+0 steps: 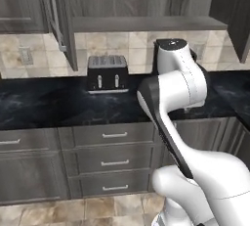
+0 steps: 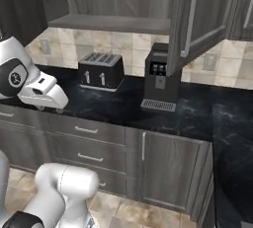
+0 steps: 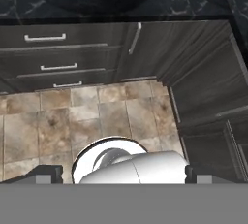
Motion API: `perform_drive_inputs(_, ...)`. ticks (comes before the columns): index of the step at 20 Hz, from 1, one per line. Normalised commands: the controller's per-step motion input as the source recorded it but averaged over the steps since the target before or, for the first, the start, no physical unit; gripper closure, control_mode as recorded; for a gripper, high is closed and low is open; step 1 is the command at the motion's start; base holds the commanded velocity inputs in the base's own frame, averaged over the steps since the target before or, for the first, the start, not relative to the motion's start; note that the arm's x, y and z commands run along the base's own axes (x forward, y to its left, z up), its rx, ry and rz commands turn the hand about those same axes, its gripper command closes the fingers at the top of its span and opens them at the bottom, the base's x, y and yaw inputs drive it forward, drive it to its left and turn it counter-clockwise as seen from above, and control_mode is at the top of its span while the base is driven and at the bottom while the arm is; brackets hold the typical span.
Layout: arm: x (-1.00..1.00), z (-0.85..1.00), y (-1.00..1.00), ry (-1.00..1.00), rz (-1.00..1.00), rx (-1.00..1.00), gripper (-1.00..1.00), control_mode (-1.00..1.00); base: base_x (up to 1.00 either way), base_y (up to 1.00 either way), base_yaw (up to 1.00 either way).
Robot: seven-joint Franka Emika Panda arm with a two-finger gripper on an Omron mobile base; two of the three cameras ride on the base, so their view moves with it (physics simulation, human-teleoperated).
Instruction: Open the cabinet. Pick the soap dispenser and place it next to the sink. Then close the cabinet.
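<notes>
The cabinet [image 1: 146, 5] hangs high on the wall above the black counter, and both of its doors stand open. The left door [image 1: 61, 17] swings out toward the room, with its long silver bar handle [image 1: 54, 14] running up and down. In the right base view the right door [image 2: 197, 17] also swings out, and its silver handle [image 2: 189, 19] shows on the front. Between the doors is one bare wooden shelf [image 2: 111, 23]. No soap dispenser can be made out in the part of the cabinet that shows.

Under the cabinet, a dark toaster [image 1: 107, 73] sits on the counter [image 1: 44, 102] against the tiled wall. To its right stands a black coffee machine [image 2: 160, 76], partly behind the open right door. Below the counter are three drawers [image 1: 114, 161] with short silver handles, and a low cupboard door [image 2: 168, 168] to their right.

The white arm [image 1: 180, 88] bends over the counter's near edge. The hand [image 2: 42, 91] is low at the left of the right base view. The hand view looks down at the brown tiled floor [image 3: 97, 116] and the drawers. The two dark finger tips [image 3: 41, 172] barely peek up at the bottom, far apart, so the gripper [image 3: 121, 175] looks spread wide with nothing in it.
</notes>
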Motion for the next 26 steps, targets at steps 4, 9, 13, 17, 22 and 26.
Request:
perform_drive_inputs(4, 0.0, 0.0, 0.0, 0.0, 0.0, 0.0, -1.0, 1.0, 0.4, 0.0, -0.11)
perform_drive_inputs(9, 0.0, 0.0, 0.0, 0.0, 0.0, 0.0, -1.0, 1.0, 0.36, 0.0, -0.11)
perform_drive_inputs(13, 0.0, 0.0, 0.0, 0.0, 0.0, 0.0, -1.0, 1.0, 0.41, 0.03, -0.11)
perform_drive_inputs(17, 0.0, 0.0, 0.0, 0.0, 0.0, 0.0, -1.0, 1.0, 0.4, 0.16, -0.1)
perform_drive_inputs(22, 0.0, 0.0, 0.0, 0.0, 0.0, 0.0, -1.0, 1.0, 0.26, 0.4, -0.08)
perform_drive_inputs(26, 0.0, 0.0, 0.0, 0.0, 0.0, 0.0, -1.0, 1.0, 0.23, 0.31, -0.05)
